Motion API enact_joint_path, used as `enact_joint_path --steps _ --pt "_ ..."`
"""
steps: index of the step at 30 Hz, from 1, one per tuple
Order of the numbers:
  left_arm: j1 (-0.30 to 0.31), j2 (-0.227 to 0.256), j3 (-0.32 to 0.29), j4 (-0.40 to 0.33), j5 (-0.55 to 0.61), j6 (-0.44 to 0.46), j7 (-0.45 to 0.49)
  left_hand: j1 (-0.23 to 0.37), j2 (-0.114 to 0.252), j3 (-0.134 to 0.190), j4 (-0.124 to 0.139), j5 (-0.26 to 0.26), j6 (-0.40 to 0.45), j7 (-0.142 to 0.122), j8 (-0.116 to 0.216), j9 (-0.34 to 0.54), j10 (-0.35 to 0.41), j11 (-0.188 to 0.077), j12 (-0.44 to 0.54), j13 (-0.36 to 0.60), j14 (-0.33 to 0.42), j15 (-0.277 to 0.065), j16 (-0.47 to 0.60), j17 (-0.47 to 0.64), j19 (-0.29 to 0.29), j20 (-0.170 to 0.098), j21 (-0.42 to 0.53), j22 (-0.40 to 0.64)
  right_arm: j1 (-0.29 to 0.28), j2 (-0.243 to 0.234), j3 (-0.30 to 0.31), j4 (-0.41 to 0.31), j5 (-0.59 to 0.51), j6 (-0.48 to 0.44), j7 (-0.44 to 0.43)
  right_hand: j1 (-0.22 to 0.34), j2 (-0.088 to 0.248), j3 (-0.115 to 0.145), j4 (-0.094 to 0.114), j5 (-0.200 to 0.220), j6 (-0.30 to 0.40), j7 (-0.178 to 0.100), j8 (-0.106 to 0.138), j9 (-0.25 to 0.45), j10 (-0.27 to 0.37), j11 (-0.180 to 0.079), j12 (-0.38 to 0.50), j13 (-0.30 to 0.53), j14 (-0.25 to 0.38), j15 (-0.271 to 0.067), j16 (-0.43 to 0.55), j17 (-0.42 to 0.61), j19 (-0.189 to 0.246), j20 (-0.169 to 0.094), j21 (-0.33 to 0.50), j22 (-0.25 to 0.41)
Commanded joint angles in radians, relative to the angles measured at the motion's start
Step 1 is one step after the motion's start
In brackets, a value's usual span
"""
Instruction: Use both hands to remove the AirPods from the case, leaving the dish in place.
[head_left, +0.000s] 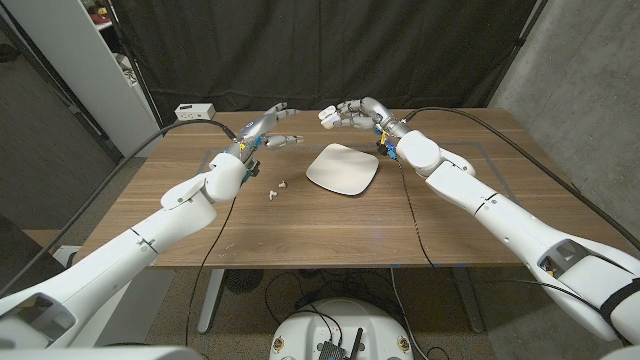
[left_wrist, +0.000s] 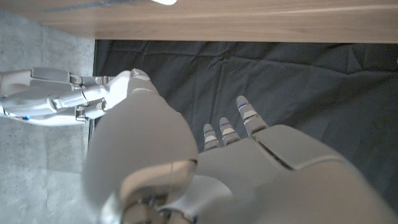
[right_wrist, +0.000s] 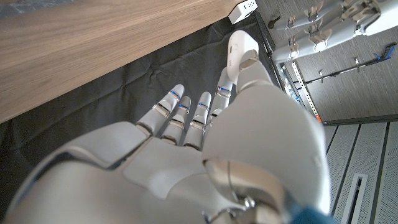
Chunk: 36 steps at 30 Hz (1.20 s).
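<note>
My left hand (head_left: 262, 130) is raised over the far part of the bench (head_left: 330, 225), at about eleven o'clock from the dish (head_left: 343, 169). Its fingers (head_left: 285, 139) are stretched out and apart, reaching toward the middle, and I see nothing between them. In the left wrist view the same hand (left_wrist: 205, 168) shows from behind with its fingertips (left_wrist: 247, 112) extended against the dark curtain (left_wrist: 298, 93), gripping nothing.

My right hand (head_left: 355, 114) hangs at about twelve o'clock from the dish, just beyond its far edge, with the fingers curled loosely inward toward the left hand. I can make out a small white case in them from the head view. The right wrist view shows that hand (right_wrist: 211, 149) from the back with its fingers (right_wrist: 180, 115) fairly straight and close together, the white case held at their tips. The two hands are near each other but apart.

The dish is white, square with rounded corners, and lies flat on the wood near the bench's middle. At about nine o'clock from it, near my left wrist, two small white pieces (head_left: 275, 190) lie on the bare wood, just beside each other; they're too small for me to say for sure that they're the AirPods. A white power strip (head_left: 196, 111) sits at the far left corner of the bench.
</note>
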Motion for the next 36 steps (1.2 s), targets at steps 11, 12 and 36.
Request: enact_joint_path --steps 11,12,36 --pt "-0.074 -0.059 0.045 0.073 0.008 -0.11 0.023 -0.024 0.011 -0.007 0.003 -0.012 0.011 0.028 0.021 -0.003 0.006 0.014 0.012 0.005 -0.004 0.007 0.002 0.005 -0.004 0.017 -0.006 0.002 -0.038 -0.021 0.002 -0.054 -0.003 0.013 0.006 0.009 0.004 0.003 -0.007 0.009 0.073 -0.072 0.002 0.222 -0.004 -0.006 -0.002 0.004 -0.007 -0.106 -0.001 0.002 0.002 0.005 -0.003 0.001" --pt "-0.078 -0.059 0.047 0.074 0.009 -0.111 0.017 -0.027 0.012 -0.007 0.004 -0.014 0.024 0.04 0.026 -0.004 0.005 0.016 0.012 0.005 -0.004 0.007 0.002 0.005 -0.004 0.018 -0.006 0.003 -0.038 -0.022 0.002 -0.055 -0.005 0.014 0.007 0.01 0.004 0.004 -0.008 0.009 0.074 -0.071 0.002 0.221 -0.004 -0.006 -0.002 0.004 -0.006 -0.106 -0.001 0.002 0.002 0.005 -0.002 0.001" --pt "-0.089 -0.065 0.07 0.053 0.002 -0.094 -0.041 -0.092 0.025 -0.019 0.021 -0.031 0.345 0.033 0.097 -0.014 0.071 -0.009 0.036 0.002 0.019 0.005 0.012 0.009 -0.009 0.037 -0.008 0.005 -0.046 -0.026 0.009 -0.061 -0.006 0.039 0.028 0.018 0.007 0.008 -0.009 0.009 0.069 -0.063 0.002 0.228 -0.012 -0.013 -0.004 0.005 -0.011 -0.107 -0.003 0.001 0.002 0.002 -0.003 0.001"
